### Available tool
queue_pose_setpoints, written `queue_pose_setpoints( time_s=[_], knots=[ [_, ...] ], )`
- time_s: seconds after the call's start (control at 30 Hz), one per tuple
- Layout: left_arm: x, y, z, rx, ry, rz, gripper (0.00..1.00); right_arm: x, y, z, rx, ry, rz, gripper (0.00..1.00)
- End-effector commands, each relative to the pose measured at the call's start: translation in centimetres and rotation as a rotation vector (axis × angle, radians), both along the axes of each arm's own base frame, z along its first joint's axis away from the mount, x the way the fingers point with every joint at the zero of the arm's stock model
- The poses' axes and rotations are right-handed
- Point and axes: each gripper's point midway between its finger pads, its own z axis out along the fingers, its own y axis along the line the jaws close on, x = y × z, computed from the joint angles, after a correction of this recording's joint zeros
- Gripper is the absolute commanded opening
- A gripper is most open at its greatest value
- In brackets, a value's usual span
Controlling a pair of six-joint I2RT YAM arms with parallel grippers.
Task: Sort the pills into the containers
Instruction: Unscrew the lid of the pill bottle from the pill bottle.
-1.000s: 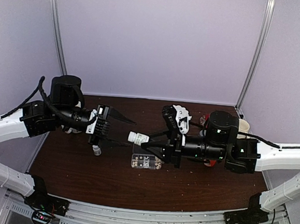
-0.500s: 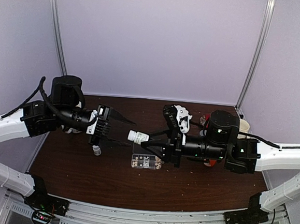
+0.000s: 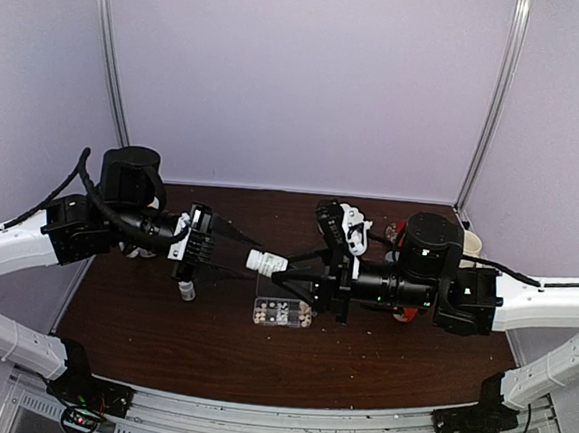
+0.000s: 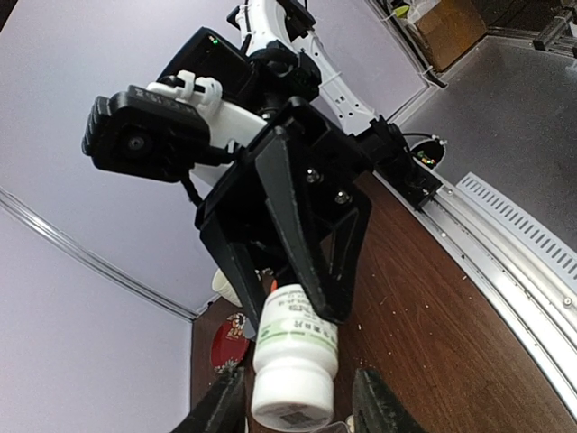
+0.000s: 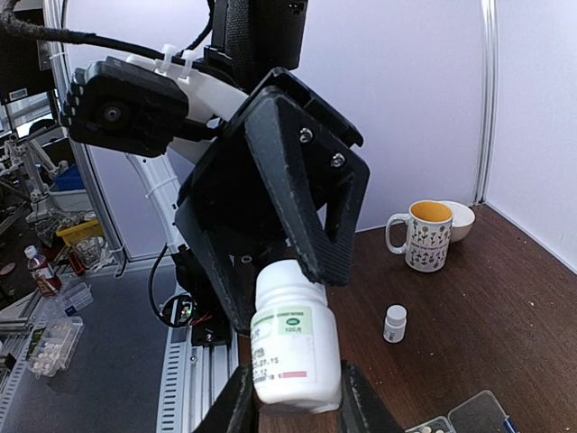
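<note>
Clamping white bottle (image 3: 268,266) in right gripper (image 3: 283,272), mid-air above surface (image 3: 160,337); straddling bottle's cap end with left gripper (image 4: 296,406), jaws part-open, slight gaps showing either side; housing pills (image 3: 280,306) in clear container (image 3: 281,324) resting on surface below bottle

The table (image 3: 160,337) is dark brown wood with a soft shine. The white pill bottle (image 5: 288,290) is smooth plastic, a little shiny, and its label (image 5: 287,334) looks like paper. The fingers (image 5: 306,189) of the left gripper (image 3: 250,258) are black plastic, dull and a bit grainy. The pill organizer box (image 3: 282,312) is clear plastic. The arm shells (image 3: 6,249) are smooth, shiny white. The mug (image 5: 425,236) is glossy, maybe glazed clay. The corner poles (image 3: 111,62) are dull silver metal.
</note>
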Motion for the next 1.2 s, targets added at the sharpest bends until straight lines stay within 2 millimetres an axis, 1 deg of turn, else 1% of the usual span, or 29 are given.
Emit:
queue_pose_setpoints(
  time_s=[0.0, 0.1, 0.3, 0.47, 0.77, 0.9, 1.17],
  knots=[
    [-0.28, 0.04, 0.90, -0.036, -0.013, -0.018, 0.43, 0.09, -0.19, 1.57, 0.048, -0.014, -0.001, 0.00],
    [-0.27, 0.05, 1.03, -0.040, -0.002, -0.014, 0.40, 0.11, -0.14, 1.41, 0.043, -0.014, -0.002, 0.00],
    [-0.26, 0.12, 1.41, -0.056, 0.007, -0.005, 0.37, 0.13, -0.18, 1.42, 0.044, -0.014, -0.003, 0.00],
    [-0.18, 0.17, 1.74, -0.073, 0.014, 0.009, 0.35, 0.07, -0.22, 1.41, 0.043, -0.016, 0.000, 0.00],
    [-0.02, 0.15, 1.61, -0.071, 0.019, 0.016, 0.36, -0.12, -0.37, 1.55, 0.048, -0.021, 0.006, 0.00],
    [0.05, 0.18, 1.44, -0.068, 0.021, 0.021, 0.43, -0.21, -0.46, 1.59, 0.053, -0.023, 0.008, 0.00],
    [0.16, 0.10, 1.21, -0.062, 0.024, 0.025, 0.44, -0.31, -0.54, 1.62, 0.055, -0.027, 0.013, 0.00]
  ],
)
